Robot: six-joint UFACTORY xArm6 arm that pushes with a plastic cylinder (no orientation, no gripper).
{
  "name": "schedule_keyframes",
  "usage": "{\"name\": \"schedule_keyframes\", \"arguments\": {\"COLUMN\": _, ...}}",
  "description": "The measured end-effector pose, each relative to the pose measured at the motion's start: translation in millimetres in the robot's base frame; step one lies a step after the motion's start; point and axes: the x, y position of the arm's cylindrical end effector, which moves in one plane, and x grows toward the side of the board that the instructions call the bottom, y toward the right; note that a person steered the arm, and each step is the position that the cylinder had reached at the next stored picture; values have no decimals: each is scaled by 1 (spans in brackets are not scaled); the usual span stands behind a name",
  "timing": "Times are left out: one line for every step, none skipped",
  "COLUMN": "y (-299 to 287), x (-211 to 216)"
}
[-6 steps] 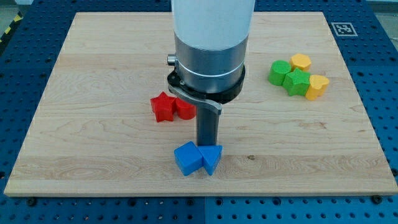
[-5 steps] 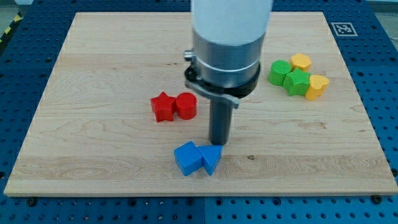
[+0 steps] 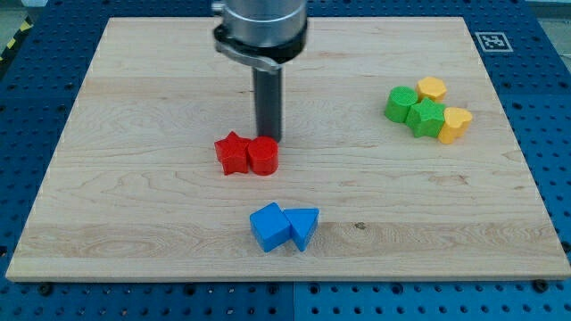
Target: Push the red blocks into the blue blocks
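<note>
A red star block (image 3: 231,152) and a red cylinder block (image 3: 263,156) sit touching side by side left of the board's middle. Two blue blocks lie together below them near the view's bottom: a blue cube (image 3: 268,226) and a blue triangular block (image 3: 302,226). My tip (image 3: 268,138) stands just above the red cylinder, at its top edge, touching or nearly touching it. The red pair and the blue pair are apart, with a gap of bare wood between them.
At the view's right, a cluster holds a green cylinder (image 3: 401,103), a green block (image 3: 426,117), a yellow hexagon block (image 3: 432,88) and a yellow heart block (image 3: 456,124). The wooden board (image 3: 134,214) lies on a blue perforated table.
My tip has moved from just above the blue blocks up and to the left, round to the top side of the red cylinder. The blocks have barely moved.
</note>
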Motion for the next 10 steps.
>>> {"name": "schedule_keyframes", "arguments": {"y": -3, "x": 3}}
{"name": "schedule_keyframes", "arguments": {"y": -4, "x": 17}}
{"name": "schedule_keyframes", "arguments": {"y": -4, "x": 41}}
{"name": "schedule_keyframes", "arguments": {"y": -13, "x": 51}}
{"name": "schedule_keyframes", "arguments": {"y": -29, "x": 60}}
{"name": "schedule_keyframes", "arguments": {"y": -26, "x": 68}}
{"name": "schedule_keyframes", "arguments": {"y": -6, "x": 75}}
{"name": "schedule_keyframes", "arguments": {"y": 17, "x": 78}}
{"name": "schedule_keyframes", "arguments": {"y": 18, "x": 72}}
{"name": "schedule_keyframes", "arguments": {"y": 30, "x": 59}}
